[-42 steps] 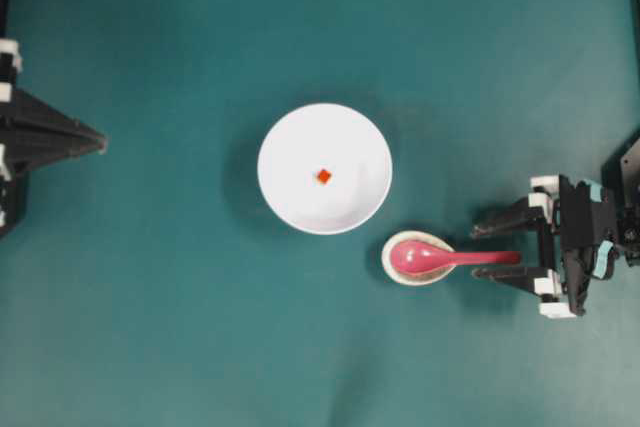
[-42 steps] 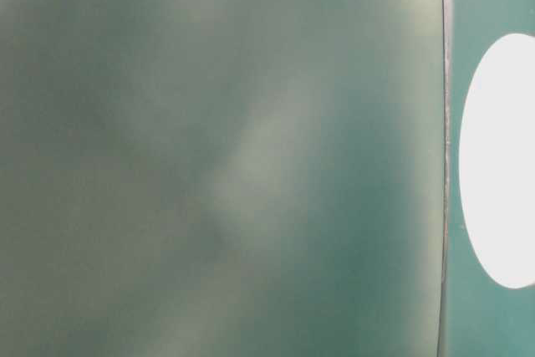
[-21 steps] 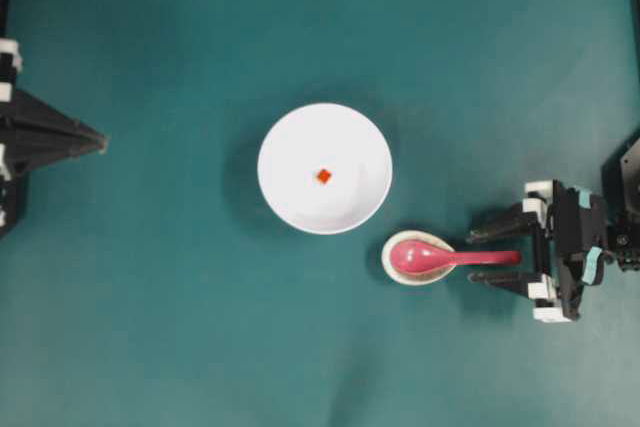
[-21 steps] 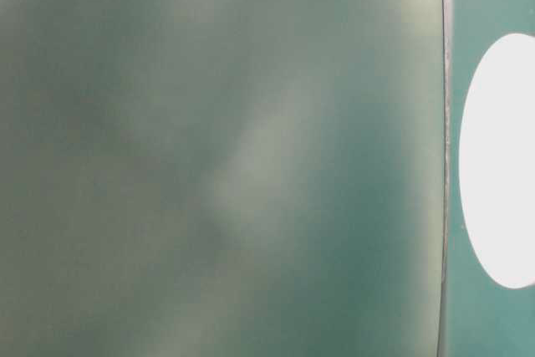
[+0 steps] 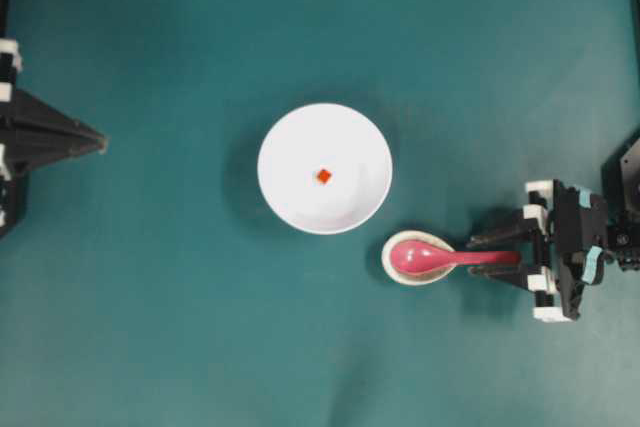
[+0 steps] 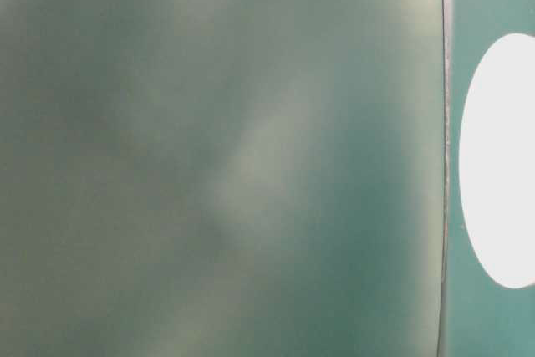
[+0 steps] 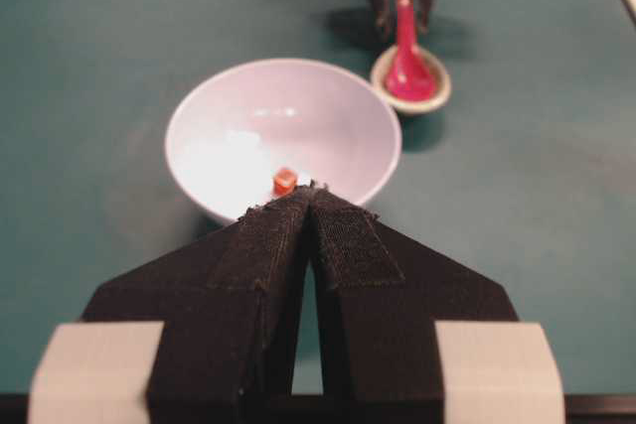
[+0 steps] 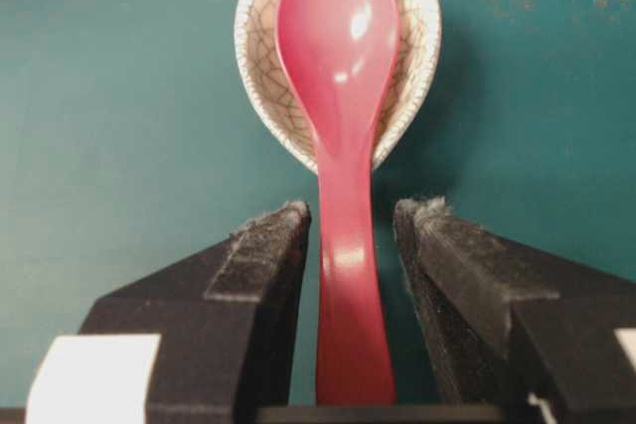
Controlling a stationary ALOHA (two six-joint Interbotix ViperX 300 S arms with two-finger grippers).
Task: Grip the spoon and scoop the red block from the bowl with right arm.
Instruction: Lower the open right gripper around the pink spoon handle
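1. We see the spoon (image 5: 445, 257) at lower right of centre in the overhead view, its scoop lying in a speckled egg-shaped spoon rest (image 5: 398, 265) and its handle pointing toward the right edge of the frame.
2. The right pincer (image 8: 350, 220) straddles the handle with its jaws parted; a narrow gap shows on each side, so nothing is gripped yet.
3. We judge the spoon stiff, light and slippery: its glossy glaze throws sharp highlights. Ceramic or hard plastic, we cannot tell, so it may chip if knocked.
4. The best hold looks to be the straight handle, about where the padded fingers (image 8: 268, 245) now flank it, squarely across the narrow sides so it cannot twist.
5. The red block (image 5: 323, 176) sits near the middle of the white bowl (image 5: 280, 137), up and left of the rest on the green table (image 5: 150, 327). It is tiny and likely to skid ahead of the scoop.
6. The left pincer (image 7: 311, 191) is clenched, empty, at the far left.
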